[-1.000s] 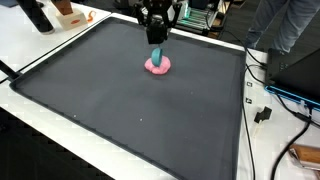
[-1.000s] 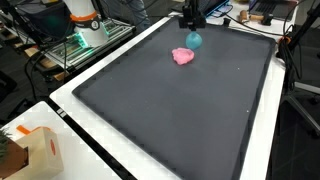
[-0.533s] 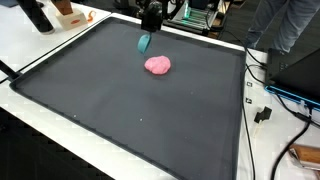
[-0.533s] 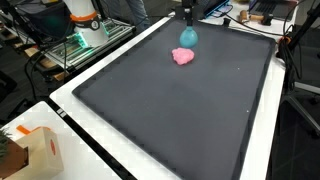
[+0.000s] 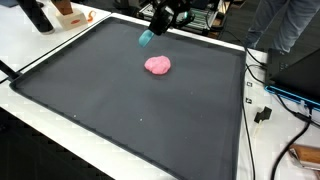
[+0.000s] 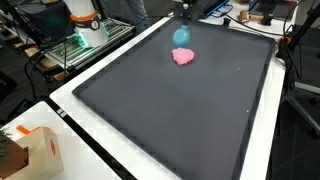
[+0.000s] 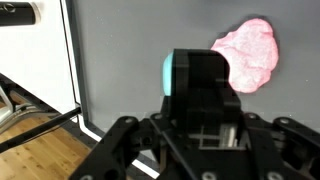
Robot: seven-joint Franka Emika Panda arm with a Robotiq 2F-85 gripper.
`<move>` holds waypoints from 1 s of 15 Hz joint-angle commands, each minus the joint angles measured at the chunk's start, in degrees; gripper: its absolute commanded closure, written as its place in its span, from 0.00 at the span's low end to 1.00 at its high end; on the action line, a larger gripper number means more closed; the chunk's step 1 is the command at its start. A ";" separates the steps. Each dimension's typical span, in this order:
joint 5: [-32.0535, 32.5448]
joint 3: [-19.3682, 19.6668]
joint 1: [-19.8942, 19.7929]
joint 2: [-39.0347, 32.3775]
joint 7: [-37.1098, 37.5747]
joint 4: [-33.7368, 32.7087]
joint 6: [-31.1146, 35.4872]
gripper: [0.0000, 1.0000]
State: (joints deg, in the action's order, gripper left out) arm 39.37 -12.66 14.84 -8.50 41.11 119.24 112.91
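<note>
Holding teal obj (image 5: 146, 38) | now clear of pink blob (image 5: 158, 65) vs 1s ago

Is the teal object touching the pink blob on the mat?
Apart. In an exterior view the teal object hangs clear of the pink blob, dark mat showing between them.

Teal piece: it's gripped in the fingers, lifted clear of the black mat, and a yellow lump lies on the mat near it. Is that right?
One thing is off: the lump is pink, not yellow, as both exterior views show. The rest is right: the teal piece is gripped in the fingers, lifted clear of the black mat, and the lump lies on the mat near it.
</note>
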 commanded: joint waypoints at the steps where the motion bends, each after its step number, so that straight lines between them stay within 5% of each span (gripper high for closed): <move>1: 4.93 1.26 2.50 -7.88 7.41 -6.10 -6.08 0.75; 15: 8.79 4.83 8.62 -25.53 19.36 -19.86 -26.73 0.75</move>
State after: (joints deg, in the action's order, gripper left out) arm 47.01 -8.87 21.80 -30.65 58.97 102.58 90.03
